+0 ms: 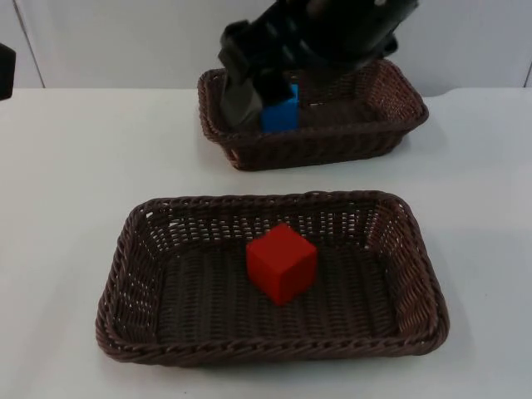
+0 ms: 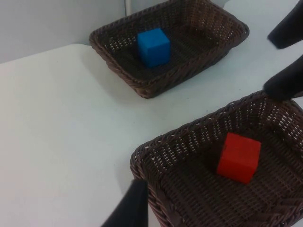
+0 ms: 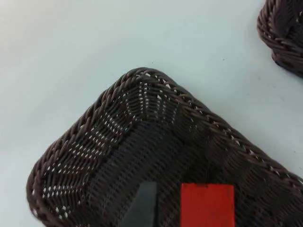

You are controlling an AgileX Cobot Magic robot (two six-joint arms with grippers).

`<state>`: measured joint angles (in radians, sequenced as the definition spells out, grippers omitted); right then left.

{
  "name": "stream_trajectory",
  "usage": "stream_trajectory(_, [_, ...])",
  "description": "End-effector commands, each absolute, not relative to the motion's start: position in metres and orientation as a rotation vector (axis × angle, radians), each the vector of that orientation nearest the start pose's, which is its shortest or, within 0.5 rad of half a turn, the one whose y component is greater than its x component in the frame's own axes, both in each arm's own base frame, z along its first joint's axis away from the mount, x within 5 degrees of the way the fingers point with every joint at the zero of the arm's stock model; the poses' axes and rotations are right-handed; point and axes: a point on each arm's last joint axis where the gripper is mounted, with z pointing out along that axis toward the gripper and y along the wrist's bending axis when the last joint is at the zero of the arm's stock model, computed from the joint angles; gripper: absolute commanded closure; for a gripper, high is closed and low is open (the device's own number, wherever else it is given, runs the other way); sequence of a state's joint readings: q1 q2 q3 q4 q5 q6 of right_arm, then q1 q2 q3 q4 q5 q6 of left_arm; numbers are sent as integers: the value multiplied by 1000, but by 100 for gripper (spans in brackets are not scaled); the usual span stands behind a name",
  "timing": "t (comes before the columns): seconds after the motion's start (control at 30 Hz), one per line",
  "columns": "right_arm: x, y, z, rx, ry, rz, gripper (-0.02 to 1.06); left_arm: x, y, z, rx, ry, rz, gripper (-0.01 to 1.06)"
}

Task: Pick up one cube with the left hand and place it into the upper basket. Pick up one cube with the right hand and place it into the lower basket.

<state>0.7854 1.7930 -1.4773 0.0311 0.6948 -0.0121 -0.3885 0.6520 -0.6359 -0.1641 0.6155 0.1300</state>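
- Your blue cube (image 2: pixel 153 47) sits in the upper basket (image 2: pixel 203 61); the red cube (image 1: pixel 282 263) lies in the lower basket (image 1: pixel 133 274).
- Both placements look done.
- Left pincer (image 2: pixel 132 208) waits beside the bench (image 1: pixel 66 183); right pincer (image 3: pixel 142 203) hovers by the red cube. Grip state: empty for both.

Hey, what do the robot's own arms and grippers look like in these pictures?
Both are black throughout, with no markings I can make out. The right arm is a bulky, blocky shape that narrows to the right gripper above the upper basket. The left gripper, waiting off to the left side, looks tapered and matte black.
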Motion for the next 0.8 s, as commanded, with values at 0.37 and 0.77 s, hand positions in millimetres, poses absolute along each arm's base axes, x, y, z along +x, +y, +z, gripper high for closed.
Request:
stream_trajectory(0.37, [253,258,297,-966,2283,364,21,104,-50,324,461,2015,-309,8])
stream_trajectory(0.77, [221,225,304,-950,2250,380,21,80,-38,333,468,1928,-275,8])
